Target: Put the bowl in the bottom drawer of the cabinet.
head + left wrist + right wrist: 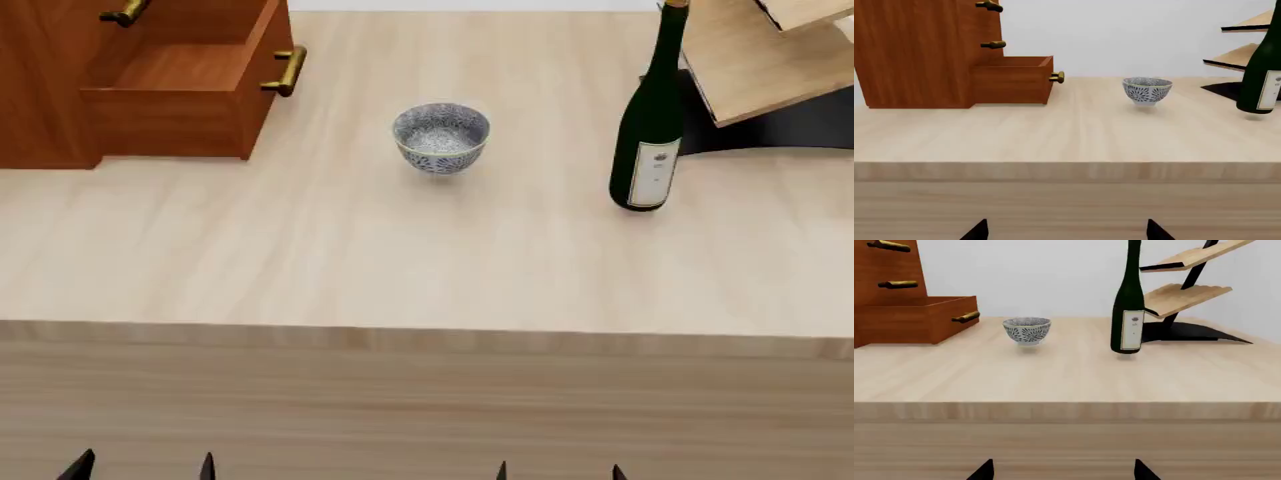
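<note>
Fingers [83,464] of both arms show only dark, spread tips; cabinet [47,90] top is cropped.

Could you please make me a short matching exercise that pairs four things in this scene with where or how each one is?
Things:
1. bowl
2. bottom drawer
3. wine bottle
4. wooden rack

Descriptions:
A. pulled open, nothing visible inside
B. slanted pale shelves on a black stand, far right of the table
C. upright, dark green, just in front of the rack
D. on the tabletop between cabinet and bottle

Pairs: 1-D, 2-A, 3-C, 4-B
</note>
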Motion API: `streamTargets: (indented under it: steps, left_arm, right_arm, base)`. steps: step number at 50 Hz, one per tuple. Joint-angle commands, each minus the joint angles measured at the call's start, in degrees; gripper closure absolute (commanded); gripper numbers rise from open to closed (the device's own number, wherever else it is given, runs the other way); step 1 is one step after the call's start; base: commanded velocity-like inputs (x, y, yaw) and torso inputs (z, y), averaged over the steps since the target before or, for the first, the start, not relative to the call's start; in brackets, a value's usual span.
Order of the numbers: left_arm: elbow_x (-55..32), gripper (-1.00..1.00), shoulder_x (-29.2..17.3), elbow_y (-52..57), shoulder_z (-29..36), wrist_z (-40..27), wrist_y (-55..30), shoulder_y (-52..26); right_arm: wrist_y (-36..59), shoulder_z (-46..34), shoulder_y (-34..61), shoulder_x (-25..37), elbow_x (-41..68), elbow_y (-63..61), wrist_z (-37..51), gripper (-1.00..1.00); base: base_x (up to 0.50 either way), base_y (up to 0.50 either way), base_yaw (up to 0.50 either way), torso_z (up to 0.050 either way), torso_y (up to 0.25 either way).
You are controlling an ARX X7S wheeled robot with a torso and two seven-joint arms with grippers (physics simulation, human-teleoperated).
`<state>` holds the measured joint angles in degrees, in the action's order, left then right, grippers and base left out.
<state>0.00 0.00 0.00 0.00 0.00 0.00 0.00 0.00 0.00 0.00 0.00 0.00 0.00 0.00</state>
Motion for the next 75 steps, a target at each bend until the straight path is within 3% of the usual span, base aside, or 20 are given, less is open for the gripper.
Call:
streamTargets:
  steps: [1,17,24,31,32,75]
  left_arm:
    - [-4.7,-1.0,-4.7,1.1,5.6,-5.7,-0.6,0.1]
    - [-5.5,-1.0,-5.5,-0.7,7.4,-6.5,-0.3,-0.6]
    - [-6.6,-1.0,-6.7,7.1,7.3,-7.2,-3.4,-0.2]
    - [-8.1,-1.0,-7.1,8.5,7.6,-6.6,-2.3,0.0]
    - [-6.7,-1.0,-7.8,7.8,8.6,-5.8,1.0,0.2]
    - [-9.1,-1.0,-9.3,8.1,10.0,-7.8,-0.6,-0.2]
  right_arm:
    - [-1.2,-12.4,0.0,8.6,10.2,-0.1,12.2,-1.0]
    - [-2.9,-13.3,1.6,10.0,10.6,5.0,11.7,-1.0]
    - [-2.3,-13.8,1.3,10.3,10.5,3.8,12.1,-1.0]
    - [-2.5,-14.0,1.3,10.4,10.6,3.8,12.3,-1.0]
    - [-2.6,-14.1,1.4,10.3,10.6,4.1,12.3,-1.0]
    - [-1.6,-15.4,1.7,11.5,11.3,2.2,13.8,-1.0]
  base:
    - [0.0,0.0,0.0,0.0,0.0]
    - [0.0,0.0,0.0,0.0,0.0]
    - [0.0,0.0,0.0,0.0,0.0]
    - [0.0,0.0,0.0,0.0,0.0]
    - [0.0,0.0,0.0,0.0,0.0]
    - [0.0,0.0,0.0,0.05,0.0]
